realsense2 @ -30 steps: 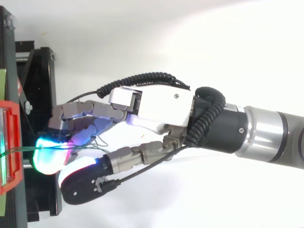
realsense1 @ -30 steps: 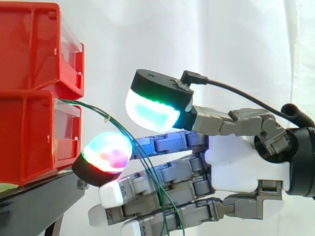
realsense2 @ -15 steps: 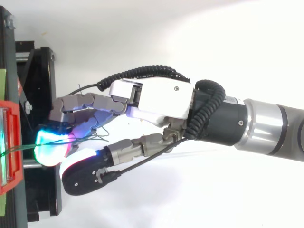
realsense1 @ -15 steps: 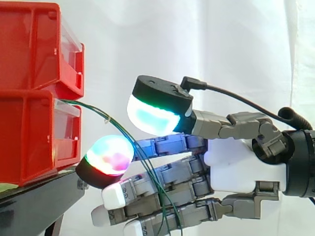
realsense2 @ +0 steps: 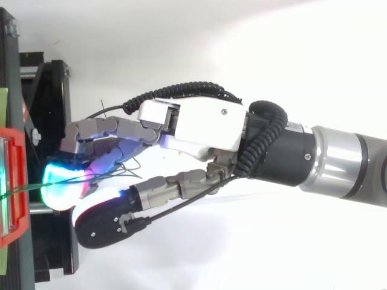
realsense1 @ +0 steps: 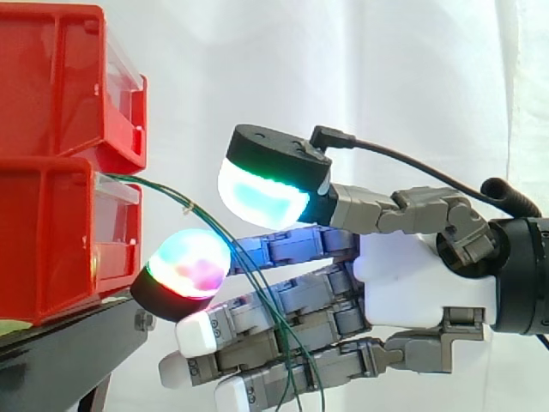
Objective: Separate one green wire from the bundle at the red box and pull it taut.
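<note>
Thin green wires (realsense1: 214, 227) leave the front of the lower red box (realsense1: 51, 232) and droop down to the right, crossing in front of the hand's lower fingers (realsense1: 283, 335). My hand (realsense1: 420, 275) reaches in from the right, palm facing the camera, fingers stretched toward the box. The thumb pad (realsense1: 262, 193) glows cyan-green above the wires. A fingertip (realsense1: 190, 264) glowing red and cyan sits just below them, apart from the thumb. In the top view the hand (realsense2: 199, 124) points left at the box (realsense2: 12, 181), and a green wire (realsense2: 24, 188) runs to the glowing fingertip.
A second red bin (realsense1: 60, 77) is stacked on the lower one. Both stand on a black stand (realsense1: 69, 343) whose edge lies just under the fingertips. A white curtain hangs behind.
The hand dipped slightly right and came back, ending a little nearer the box. The thumb and the glowing fingertip stay apart and the wires still hang slack.
</note>
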Controlling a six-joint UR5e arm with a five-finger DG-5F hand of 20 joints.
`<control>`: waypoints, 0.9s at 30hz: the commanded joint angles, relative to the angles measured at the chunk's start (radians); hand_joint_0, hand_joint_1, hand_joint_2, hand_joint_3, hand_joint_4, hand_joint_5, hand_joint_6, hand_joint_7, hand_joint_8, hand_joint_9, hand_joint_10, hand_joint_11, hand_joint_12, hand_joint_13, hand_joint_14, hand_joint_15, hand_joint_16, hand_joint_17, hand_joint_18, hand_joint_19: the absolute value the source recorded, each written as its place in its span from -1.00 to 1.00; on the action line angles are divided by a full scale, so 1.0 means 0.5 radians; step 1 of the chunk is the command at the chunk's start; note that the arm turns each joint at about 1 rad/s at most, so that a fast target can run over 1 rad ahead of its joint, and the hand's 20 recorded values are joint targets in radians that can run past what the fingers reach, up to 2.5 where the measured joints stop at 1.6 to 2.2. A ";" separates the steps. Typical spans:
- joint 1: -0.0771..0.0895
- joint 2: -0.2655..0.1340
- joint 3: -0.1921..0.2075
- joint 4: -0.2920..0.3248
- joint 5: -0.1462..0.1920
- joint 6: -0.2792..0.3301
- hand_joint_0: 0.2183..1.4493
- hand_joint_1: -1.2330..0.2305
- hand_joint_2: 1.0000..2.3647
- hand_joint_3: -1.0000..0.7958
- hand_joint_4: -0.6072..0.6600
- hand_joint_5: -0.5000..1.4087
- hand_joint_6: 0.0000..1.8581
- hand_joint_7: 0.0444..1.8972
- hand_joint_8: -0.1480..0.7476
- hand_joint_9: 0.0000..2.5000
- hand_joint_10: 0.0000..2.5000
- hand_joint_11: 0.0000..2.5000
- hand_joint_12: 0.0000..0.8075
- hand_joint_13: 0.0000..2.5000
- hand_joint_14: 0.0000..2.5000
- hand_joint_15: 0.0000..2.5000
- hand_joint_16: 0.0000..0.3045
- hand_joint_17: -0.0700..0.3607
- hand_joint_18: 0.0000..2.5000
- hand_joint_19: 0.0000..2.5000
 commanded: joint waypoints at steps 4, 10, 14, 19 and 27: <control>-0.012 0.000 0.028 -0.085 -0.016 0.032 -0.45 -0.19 -0.98 -0.31 0.24 -0.55 -0.41 0.31 -0.08 -0.43 -0.99 -0.73 -0.18 -0.65 -0.99 -0.87 -0.67 -0.15 -0.60 -0.70; -0.018 0.000 0.040 -0.098 -0.016 0.054 -0.44 -0.17 -0.98 -0.31 0.25 -0.56 -0.38 0.26 -0.07 -0.43 -0.99 -0.73 -0.18 -0.64 -0.99 -0.87 -0.67 -0.15 -0.60 -0.69; -0.018 0.000 0.071 -0.141 -0.016 0.054 -0.44 -0.16 -0.98 -0.30 0.24 -0.56 -0.35 0.24 -0.07 -0.42 -0.99 -0.73 -0.18 -0.64 -0.99 -0.87 -0.67 -0.16 -0.60 -0.69; -0.021 0.000 0.098 -0.183 -0.019 0.054 -0.43 -0.20 -0.98 -0.28 0.21 -0.58 -0.27 0.15 -0.07 -0.42 -0.99 -0.73 -0.18 -0.64 -0.99 -0.86 -0.68 -0.16 -0.59 -0.70; -0.039 0.003 0.159 -0.276 -0.031 0.057 -0.45 -0.06 -0.99 -0.34 0.24 -0.62 -0.14 -0.04 -0.06 -0.43 -0.99 -0.70 -0.17 -0.64 -0.99 -0.86 -0.67 -0.15 -0.60 -0.70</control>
